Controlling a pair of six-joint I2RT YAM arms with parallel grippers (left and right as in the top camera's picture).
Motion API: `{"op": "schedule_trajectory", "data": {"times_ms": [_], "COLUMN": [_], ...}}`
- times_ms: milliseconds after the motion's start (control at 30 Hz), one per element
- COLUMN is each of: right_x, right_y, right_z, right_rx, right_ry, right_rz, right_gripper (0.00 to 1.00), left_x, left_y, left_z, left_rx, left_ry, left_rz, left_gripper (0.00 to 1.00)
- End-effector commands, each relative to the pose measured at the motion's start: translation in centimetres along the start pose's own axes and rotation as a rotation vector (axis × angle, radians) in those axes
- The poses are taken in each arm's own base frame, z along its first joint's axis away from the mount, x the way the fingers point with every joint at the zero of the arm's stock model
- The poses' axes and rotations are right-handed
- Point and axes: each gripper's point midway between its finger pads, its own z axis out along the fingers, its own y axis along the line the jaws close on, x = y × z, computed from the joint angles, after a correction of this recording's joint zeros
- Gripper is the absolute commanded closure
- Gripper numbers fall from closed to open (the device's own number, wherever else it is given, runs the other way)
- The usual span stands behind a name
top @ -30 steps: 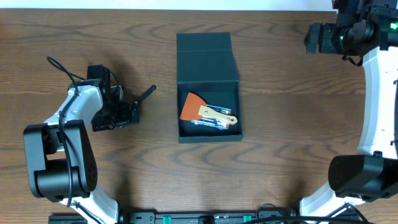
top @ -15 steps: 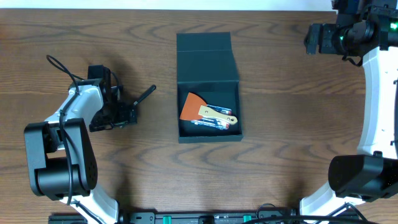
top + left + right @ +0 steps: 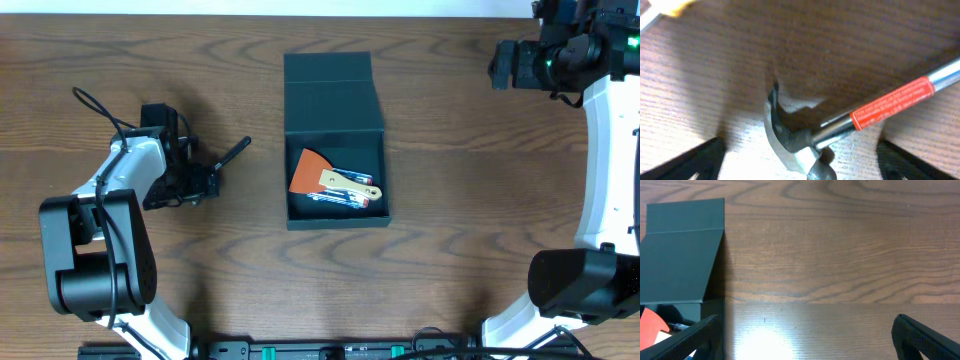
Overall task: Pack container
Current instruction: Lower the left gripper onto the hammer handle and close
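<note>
While the container (image 3: pixel 335 222) sits open on the tabletop (image 3: pixel 460 210) with a scraper (image 3: pixel 305 170) inside, the hammer (image 3: pixel 805 137) lies unpacked under the open left end effector (image 3: pixel 205 183), and the right end effector (image 3: pixel 497 63) hangs open.

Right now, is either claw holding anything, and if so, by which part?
Nothing is held. The left claw stands open astride the head of the hammer, its tips wide of it on both sides. The right claw is open and empty.
</note>
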Motion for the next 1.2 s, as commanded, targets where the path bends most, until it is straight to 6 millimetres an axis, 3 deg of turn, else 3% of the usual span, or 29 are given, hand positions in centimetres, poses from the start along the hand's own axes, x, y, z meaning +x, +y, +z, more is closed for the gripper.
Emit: {"op": "schedule_trajectory", "data": {"times_ms": [0,267,433,1000,1167], "right_x": [0.32,0.46,0.46,0.46,0.46], "right_y": [-0.02,-0.01,-0.01,-0.01,-0.01], "right_z": [0.31,0.31,0.31,0.31,0.31], "right_rx": [-0.006,-0.007,-0.007,-0.007,-0.007], "right_ry": [0.013,0.019,0.019,0.019,0.019], "right_rz": [-0.003,-0.003,-0.002,-0.002,-0.002], "right_gripper": [0.01,0.01,0.01,0.01,0.01], "left_x": [0.39,-0.19,-0.24,-0.25,-0.24], "left_y": [0.03,-0.07,-0.07,-0.08,-0.07], "left_z": [1.39,1.40,1.40,1.40,1.40], "left_rx": [0.006,0.009,0.010,0.010,0.010], "left_ry": [0.031,0.007,0.005,0.005,0.005], "left_rz": [-0.014,-0.013,-0.018,-0.021,-0.021], "left_gripper": [0.13,0.37,0.46,0.73,0.74]}}
